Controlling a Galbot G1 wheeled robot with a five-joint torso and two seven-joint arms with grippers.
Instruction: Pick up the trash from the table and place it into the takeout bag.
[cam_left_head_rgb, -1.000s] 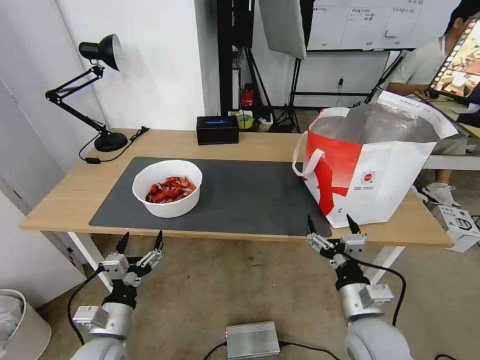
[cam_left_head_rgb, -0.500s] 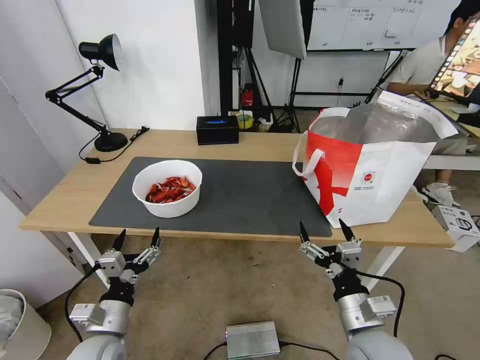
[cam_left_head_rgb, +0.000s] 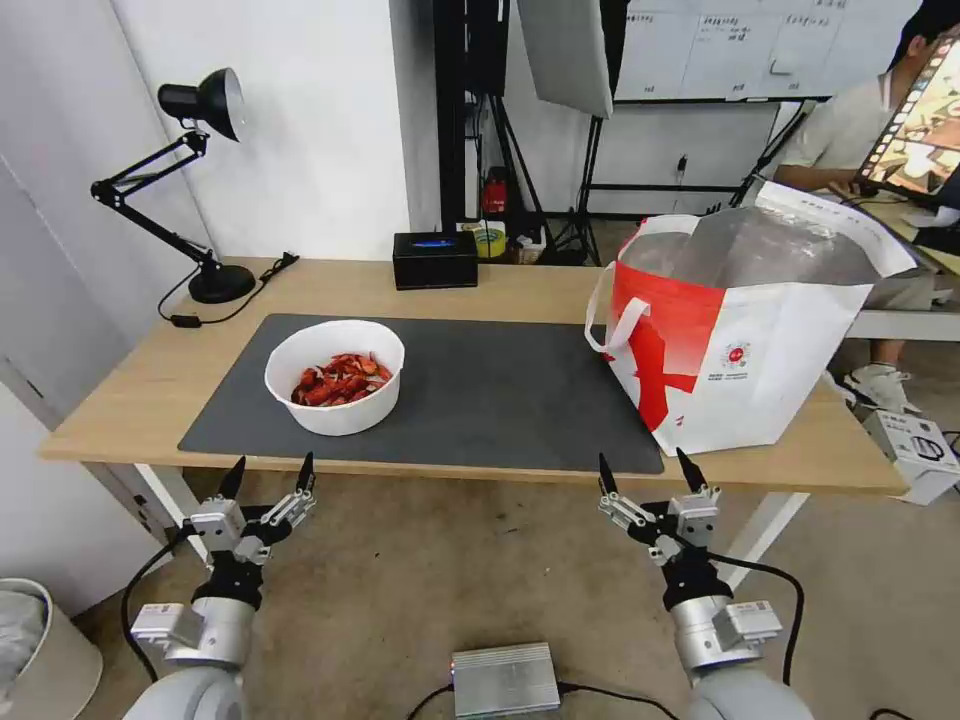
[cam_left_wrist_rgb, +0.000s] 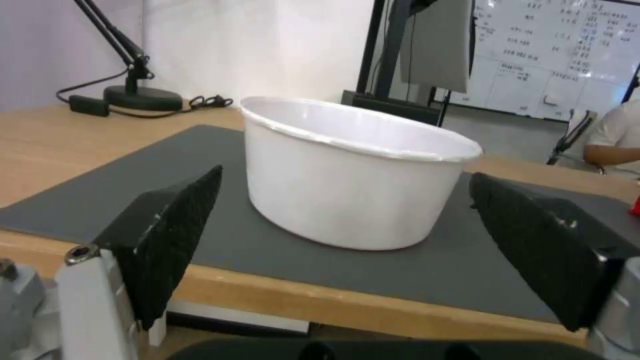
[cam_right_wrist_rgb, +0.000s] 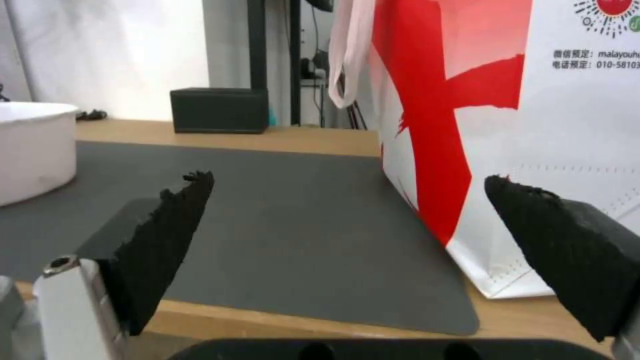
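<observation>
A white round bowl (cam_left_head_rgb: 335, 375) of red crayfish shells, the trash, sits on the left part of the dark grey mat (cam_left_head_rgb: 480, 395) on the light-wood table (cam_left_head_rgb: 140, 385). The red-and-white takeout bag (cam_left_head_rgb: 730, 340) stands open at the table's right end, foil lining showing. My left gripper (cam_left_head_rgb: 268, 475) hangs open in front of the table's front edge, above table height, just in front of the bowl (cam_left_wrist_rgb: 353, 170). My right gripper (cam_left_head_rgb: 645, 470) is open too, in front of the front edge and above table height, near the bag's (cam_right_wrist_rgb: 507, 125) left corner. Both hold nothing.
A black tissue box (cam_left_head_rgb: 434, 259) stands at the table's back edge, a black desk lamp (cam_left_head_rgb: 195, 180) at the back left. A silver box (cam_left_head_rgb: 505, 680) lies on the floor between my arms. A white bin (cam_left_head_rgb: 40, 650) sits at the lower left.
Both grippers have moved only slightly, staying open. The bowl and the bag have not moved.
</observation>
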